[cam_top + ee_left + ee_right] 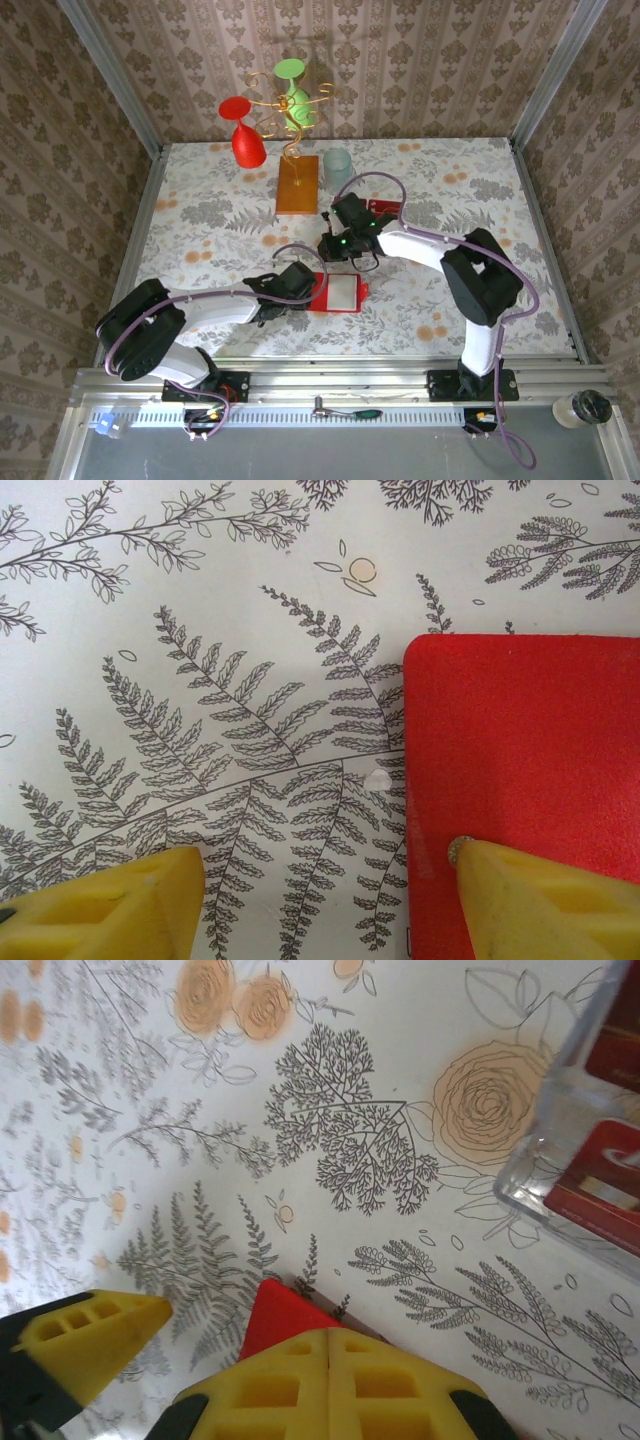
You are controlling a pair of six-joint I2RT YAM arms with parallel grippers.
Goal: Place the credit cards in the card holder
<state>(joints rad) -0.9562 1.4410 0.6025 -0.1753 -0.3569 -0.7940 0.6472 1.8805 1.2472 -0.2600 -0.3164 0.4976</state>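
Right claw [330, 1338] clenched on nothing; left claw [325, 852] released, fingertip [540, 900] on card holder [520, 730]; clear stand [555, 1175] holds 2 credit cards.

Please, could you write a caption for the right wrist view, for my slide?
Right gripper, jaws shut on nothing, near the clear stand holding credit cards.

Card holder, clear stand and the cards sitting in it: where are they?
card holder [342, 293]: overhead view, pale inside face.
clear stand [553, 1173]: right wrist view, transparent lower wall.
credit cards [608, 1175]: right wrist view, red face of the lower card.
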